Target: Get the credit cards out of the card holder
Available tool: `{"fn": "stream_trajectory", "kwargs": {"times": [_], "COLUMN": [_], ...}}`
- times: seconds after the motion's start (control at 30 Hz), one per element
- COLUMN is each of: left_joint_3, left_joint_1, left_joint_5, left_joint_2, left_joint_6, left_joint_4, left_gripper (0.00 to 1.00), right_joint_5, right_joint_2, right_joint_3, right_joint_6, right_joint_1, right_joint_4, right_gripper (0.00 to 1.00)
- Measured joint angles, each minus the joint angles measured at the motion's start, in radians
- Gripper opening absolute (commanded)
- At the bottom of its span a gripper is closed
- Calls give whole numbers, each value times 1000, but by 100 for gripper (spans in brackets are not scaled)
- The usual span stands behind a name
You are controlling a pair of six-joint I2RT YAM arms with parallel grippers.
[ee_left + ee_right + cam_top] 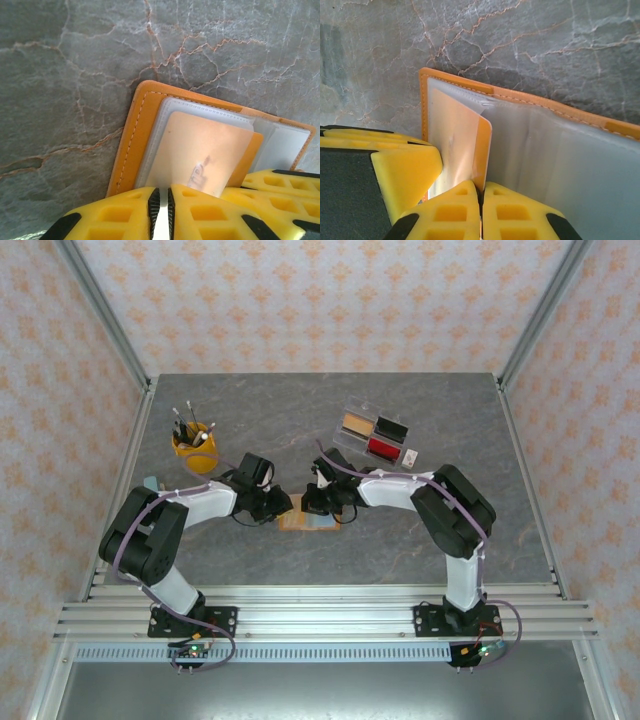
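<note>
Card holder [131, 145] open beneath left gripper [161, 195], slightly open over sleeve [152, 150]; right gripper [481, 192] pinching card [483, 150].

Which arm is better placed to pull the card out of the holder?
Right, probably. The right gripper is shut on the edge of the raised card, ready to pull. The left gripper is slightly open over a thin pale sheet of the card holder.

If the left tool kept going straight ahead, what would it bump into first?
The left tool would meet the pale card in its clear sleeve on the open card holder first; its tips are slightly apart at its edge.
</note>
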State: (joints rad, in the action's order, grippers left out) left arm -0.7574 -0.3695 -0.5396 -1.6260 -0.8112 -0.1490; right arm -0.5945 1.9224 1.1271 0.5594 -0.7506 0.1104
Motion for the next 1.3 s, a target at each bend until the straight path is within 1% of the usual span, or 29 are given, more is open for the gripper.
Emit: {"fn": "stream_trajectory", "kwargs": {"times": [0.23, 0.7, 0.93, 1.17, 1.3], "left_joint_3": [0, 0, 0, -5, -23], "left_joint_1": [-4, -10, -10, -10, -10], "left_joint_5": [7, 47, 47, 51, 50], "left_joint_2": [3, 14, 15, 53, 89], "left_joint_6": [0, 0, 0, 0, 0], "left_joint_4": [1, -26, -27, -93, -137], "left_gripper": [22, 22, 21, 30, 41], "right_joint_5": [10, -20, -24, -24, -24], "right_joint_2": [-8, -33, -48, -132, -197], "right_joint_3": [-6, -72, -90, -150, -192], "right_joint_6": [-23, -22, -21, -21, -23], "right_joint_1": [-2, 21, 26, 53, 75], "right_joint_4": [8, -31, -37, -14, 9], "right_gripper": [7, 5, 2, 0, 0]}}
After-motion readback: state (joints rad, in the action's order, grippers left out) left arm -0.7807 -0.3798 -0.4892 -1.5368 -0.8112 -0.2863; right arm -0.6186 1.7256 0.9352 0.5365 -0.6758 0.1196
